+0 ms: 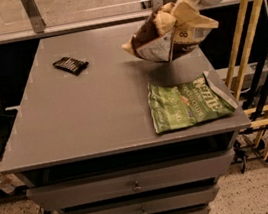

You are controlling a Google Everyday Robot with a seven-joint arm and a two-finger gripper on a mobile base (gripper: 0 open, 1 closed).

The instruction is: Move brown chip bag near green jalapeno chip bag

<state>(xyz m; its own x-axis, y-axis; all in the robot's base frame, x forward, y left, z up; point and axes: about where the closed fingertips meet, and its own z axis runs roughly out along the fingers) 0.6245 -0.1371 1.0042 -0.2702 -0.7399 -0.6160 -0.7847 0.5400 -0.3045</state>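
Gripper [178,15] top right holding one brown bag [160,45], one green bag [189,103]

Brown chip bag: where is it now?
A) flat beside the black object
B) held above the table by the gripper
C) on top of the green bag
B: the gripper clamps the brown chip bag clear of the table, its shadow cast below it.

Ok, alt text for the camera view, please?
The gripper holds the brown chip bag in the air above the grey table, just behind the green jalapeno chip bag lying flat at the front right. A small black object lies far left.
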